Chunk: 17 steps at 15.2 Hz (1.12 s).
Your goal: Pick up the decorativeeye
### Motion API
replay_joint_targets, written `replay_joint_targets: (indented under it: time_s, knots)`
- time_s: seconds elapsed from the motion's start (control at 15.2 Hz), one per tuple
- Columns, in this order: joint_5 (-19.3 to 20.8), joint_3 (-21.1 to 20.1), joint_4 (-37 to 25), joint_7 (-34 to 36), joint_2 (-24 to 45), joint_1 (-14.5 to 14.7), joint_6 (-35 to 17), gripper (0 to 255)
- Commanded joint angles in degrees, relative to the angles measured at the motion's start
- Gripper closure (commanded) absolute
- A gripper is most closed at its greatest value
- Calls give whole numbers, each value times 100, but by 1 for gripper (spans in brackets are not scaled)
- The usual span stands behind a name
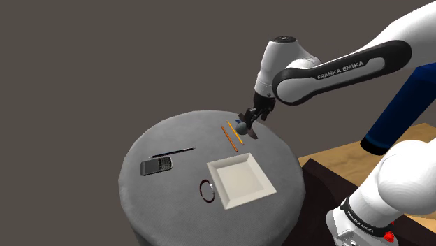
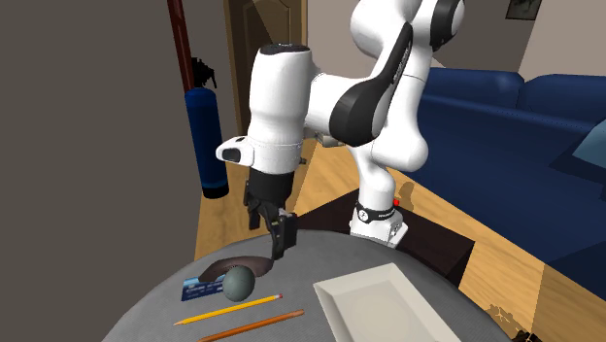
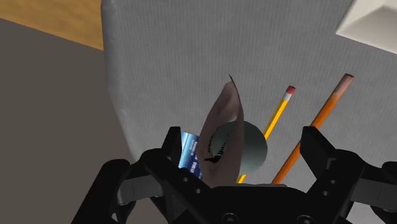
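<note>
blue card (image 2: 199, 289) partly hidden by grey ball (image 2: 240, 282) | white tray (image 2: 384, 303) cut by frame edge

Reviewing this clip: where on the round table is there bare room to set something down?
Bare table runs along the rim below the phone and ring in the shoulder view. Another free patch lies between the black pen and far rim, left of the pencils. Crowded: around the grey ball, with blue card and open claw.
</note>
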<state>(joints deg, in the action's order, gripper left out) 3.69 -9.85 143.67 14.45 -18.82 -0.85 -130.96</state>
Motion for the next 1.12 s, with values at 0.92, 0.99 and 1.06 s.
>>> replay_joint_targets:
  time_s: [0.92, 0.99, 1.06]
  knots:
    - [196, -91, 257, 217, 508, -64, -737, 255]
    - [196, -91, 256, 216, 508, -64, -737, 255]
    - [196, -91, 256, 216, 508, -64, -737, 255]
